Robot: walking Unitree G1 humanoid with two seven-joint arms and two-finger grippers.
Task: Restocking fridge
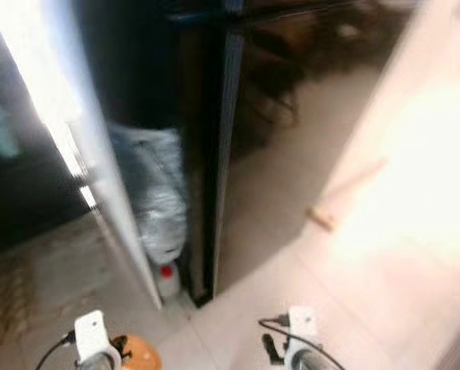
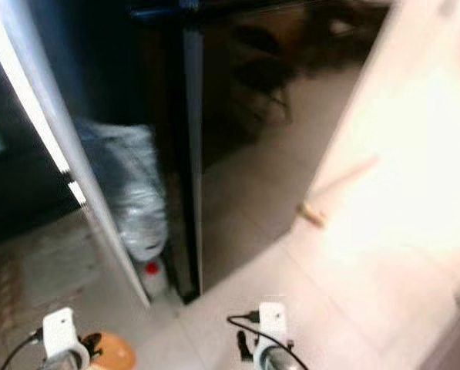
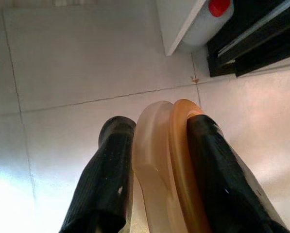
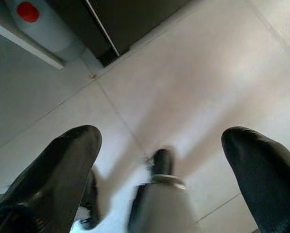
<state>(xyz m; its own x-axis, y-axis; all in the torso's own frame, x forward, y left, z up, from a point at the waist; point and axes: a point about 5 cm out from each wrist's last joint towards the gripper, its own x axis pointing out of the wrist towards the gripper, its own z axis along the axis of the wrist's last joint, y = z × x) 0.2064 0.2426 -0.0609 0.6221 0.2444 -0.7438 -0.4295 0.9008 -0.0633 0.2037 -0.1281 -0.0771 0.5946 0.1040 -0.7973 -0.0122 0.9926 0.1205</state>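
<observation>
Two grippers are in view, one per arm, both held low at the bottom edge of the head frames, which are blurred. The left gripper (image 3: pixel 157 170) is clenched on one orange, translucent plastic item (image 3: pixel 171 160), its shape not identifiable, which sits pinched between both black fingers (image 3: pixel 108 170); judged as the stock being carried to the fridge. The right gripper (image 4: pixel 159 160) hangs with its fingers spread wide apart and nothing between them, pointing down at the pale tiled floor (image 1: pixel 291 254).

One dark fridge cabinet (image 1: pixel 206 154) stands in the upper centre of the frame, its one white door (image 1: pixel 99 154) swung open toward the left, presumably to admit the load. Low in the gap between door and cabinet sit one crinkled clear plastic bag (image 1: pixel 156 193) and, beneath it, one white bottle with a red cap (image 1: pixel 166 274). Shelves are too dark to assess.
</observation>
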